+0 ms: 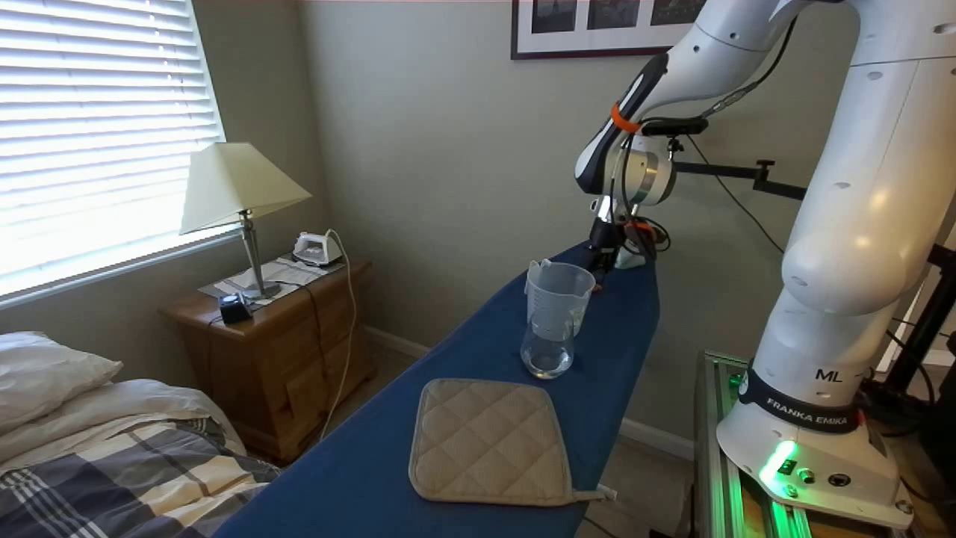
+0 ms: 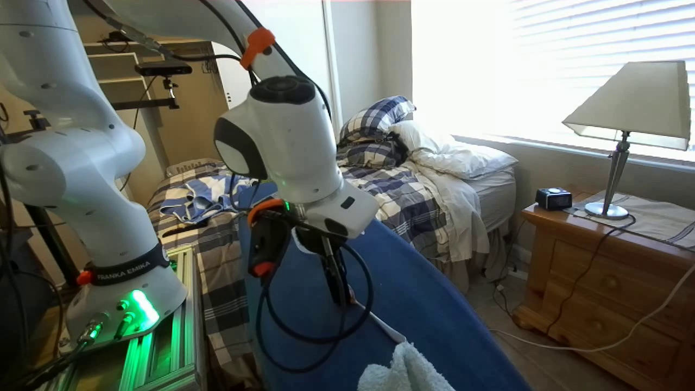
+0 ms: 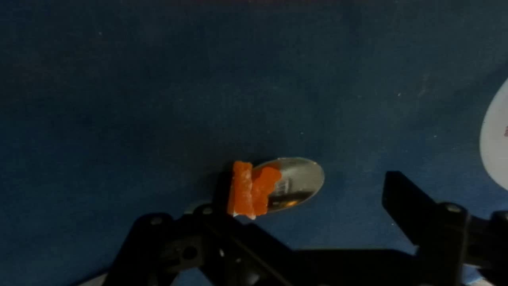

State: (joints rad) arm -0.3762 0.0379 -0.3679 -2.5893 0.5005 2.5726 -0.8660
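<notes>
One shiny spoon (image 3: pixel 300 180), oval and silvery.

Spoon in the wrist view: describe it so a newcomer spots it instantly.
Over the blue surface, find the open gripper. Between its black fingers, nearer the one at picture left, shows the spoon. Its shiny metal oval stands out from the orange pieces covering one end.

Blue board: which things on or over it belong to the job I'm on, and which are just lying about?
Likely part of the job:
spoon, at the open gripper
orange bit, by the spoon's bowl

Apparently just lying about:
quilted pad
measuring jug
clear vessel
white towel
</notes>
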